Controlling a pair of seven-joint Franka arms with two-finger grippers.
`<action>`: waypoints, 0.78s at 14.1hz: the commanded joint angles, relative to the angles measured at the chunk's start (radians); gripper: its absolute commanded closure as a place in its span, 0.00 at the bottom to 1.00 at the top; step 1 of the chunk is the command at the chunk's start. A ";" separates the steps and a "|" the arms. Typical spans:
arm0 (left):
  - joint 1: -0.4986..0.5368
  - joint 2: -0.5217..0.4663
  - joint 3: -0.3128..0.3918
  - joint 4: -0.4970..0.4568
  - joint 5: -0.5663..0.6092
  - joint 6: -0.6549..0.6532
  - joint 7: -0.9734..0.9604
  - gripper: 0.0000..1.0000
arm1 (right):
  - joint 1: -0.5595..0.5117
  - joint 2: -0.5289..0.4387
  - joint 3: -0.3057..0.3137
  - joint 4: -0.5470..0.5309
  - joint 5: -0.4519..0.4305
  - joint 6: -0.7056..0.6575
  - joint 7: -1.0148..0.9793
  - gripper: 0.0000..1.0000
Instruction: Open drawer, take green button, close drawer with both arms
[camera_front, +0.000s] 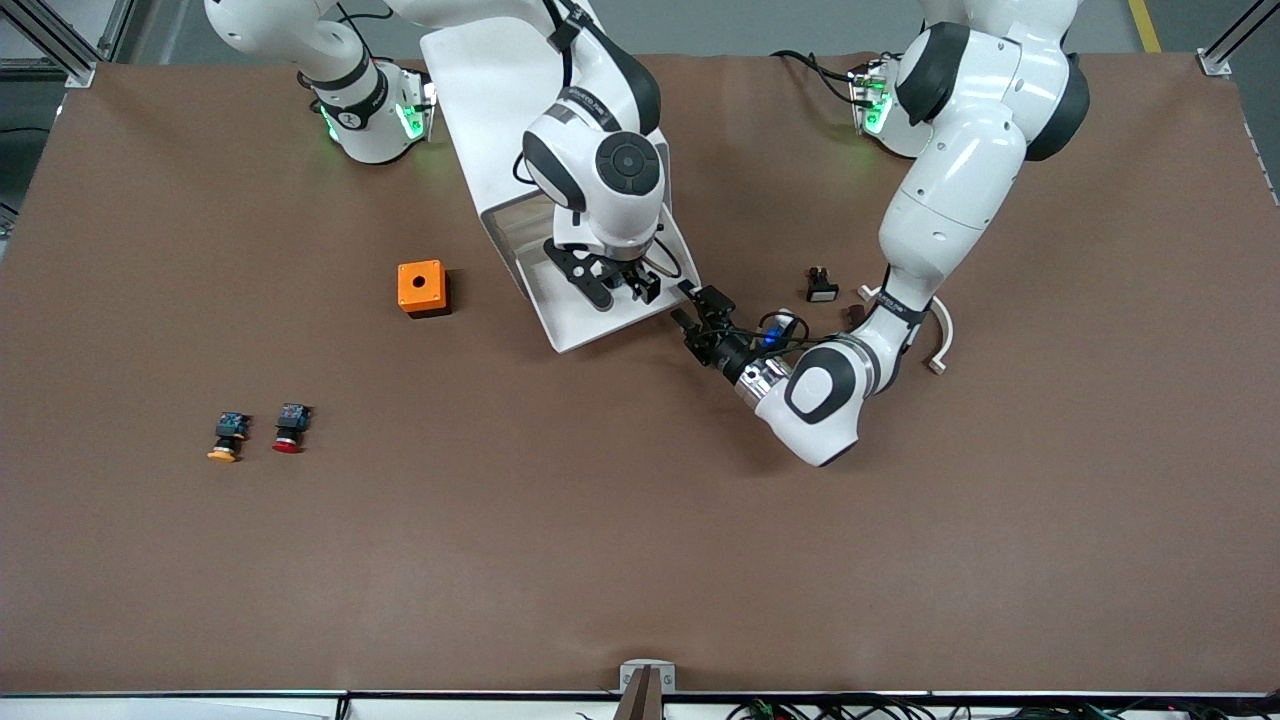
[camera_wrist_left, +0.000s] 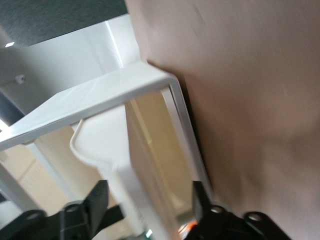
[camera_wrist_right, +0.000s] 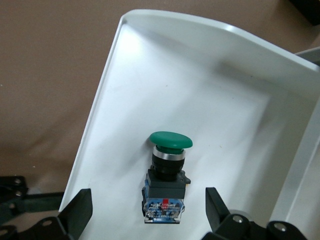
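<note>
Green button lies in pulled-out drawer, rims clear around; right gripper above, jaws wide, empty; left gripper at drawer front, jaws parted, holding nothing.

You see the drawer pulled out of the white cabinet, with the right gripper over its tray. The left gripper sits at the drawer's front corner. An orange box lies toward the right arm's end; yellow-capped and red-capped buttons lie nearer the camera.

Brown table cover (creased), grey floor, possibly concrete.
</note>
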 joint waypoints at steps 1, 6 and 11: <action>0.022 0.000 -0.007 0.038 -0.021 -0.009 0.158 0.01 | 0.014 0.000 -0.010 -0.014 -0.016 0.008 0.026 0.00; 0.023 -0.034 -0.001 0.098 0.190 -0.047 0.607 0.01 | 0.029 0.025 -0.010 -0.014 -0.016 0.011 0.041 0.00; 0.006 -0.089 0.004 0.170 0.356 0.015 0.900 0.01 | 0.037 0.040 -0.010 -0.014 -0.016 0.008 0.043 0.01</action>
